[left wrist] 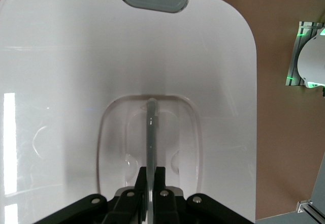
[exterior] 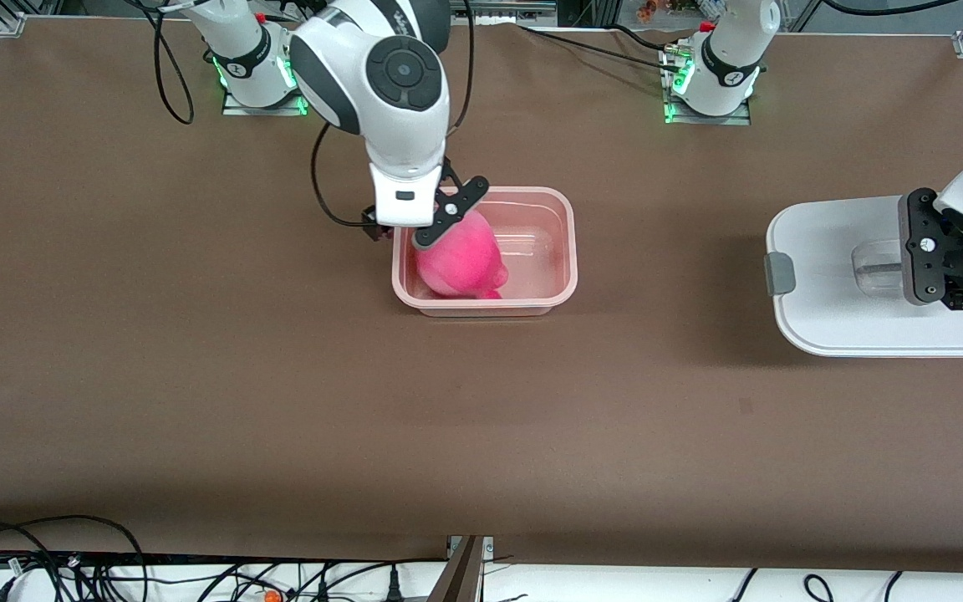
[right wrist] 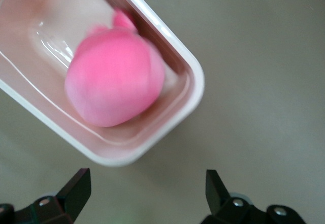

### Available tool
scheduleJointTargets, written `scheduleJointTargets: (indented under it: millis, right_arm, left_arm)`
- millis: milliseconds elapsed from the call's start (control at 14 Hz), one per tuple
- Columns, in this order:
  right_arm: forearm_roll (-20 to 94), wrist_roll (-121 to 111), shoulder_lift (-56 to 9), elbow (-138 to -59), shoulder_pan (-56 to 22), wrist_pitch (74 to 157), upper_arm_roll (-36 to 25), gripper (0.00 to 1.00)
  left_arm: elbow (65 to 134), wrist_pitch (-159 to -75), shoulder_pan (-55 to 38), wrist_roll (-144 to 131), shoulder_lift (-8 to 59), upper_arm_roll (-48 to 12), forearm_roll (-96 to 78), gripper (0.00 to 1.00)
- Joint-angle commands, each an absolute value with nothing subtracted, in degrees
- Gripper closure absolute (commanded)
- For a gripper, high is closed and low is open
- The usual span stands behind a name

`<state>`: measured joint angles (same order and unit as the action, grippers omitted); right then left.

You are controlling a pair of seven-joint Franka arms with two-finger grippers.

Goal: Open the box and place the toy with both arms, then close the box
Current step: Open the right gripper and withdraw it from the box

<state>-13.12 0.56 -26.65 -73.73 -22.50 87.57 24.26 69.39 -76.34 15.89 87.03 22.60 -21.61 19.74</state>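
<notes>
The pink box base [exterior: 569, 251] stands open in the middle of the table, and the pink toy [exterior: 456, 263] lies in it at the right arm's end. My right gripper [exterior: 398, 238] hangs open and empty high above that end's rim. In the right wrist view the toy [right wrist: 114, 79] sits inside the rim [right wrist: 195, 82], apart from the spread gripper [right wrist: 147, 183]. My left gripper [exterior: 958, 297] is shut on the clear handle [left wrist: 151, 127] of the white lid [exterior: 833, 284], over the left arm's end of the table. A grey clip [exterior: 780, 273] shows on the lid.
The arm bases [exterior: 707, 84] stand at the table's edge farthest from the front camera. Cables [exterior: 47, 560] lie along the edge nearest it. Bare brown tabletop [exterior: 665, 251] lies between the box and the lid.
</notes>
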Motion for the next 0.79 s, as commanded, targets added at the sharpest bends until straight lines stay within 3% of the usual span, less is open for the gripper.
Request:
scheduleJointTargets:
  millis: [0,429,714]
  right_arm:
    - [-13.80,1.76,-25.84,-70.93,-22.33,81.66,22.78,0.00]
    - [-8.10,1.32,-23.38,-70.75,-18.12,79.98,4.07,0.00]
    - [-5.19,1.14,-23.12,-70.40,-8.64,80.07,0.79,0.00]
  left_arm:
    - [68.38,-75.41,15.82,88.24,22.94,-21.97,21.36,1.00]
    - [68.91,-73.40,15.65,88.42,23.03,-22.24,15.49,1.00]
    - [69.78,-72.60,9.86,83.87,25.30,-22.41,5.73,1.00]
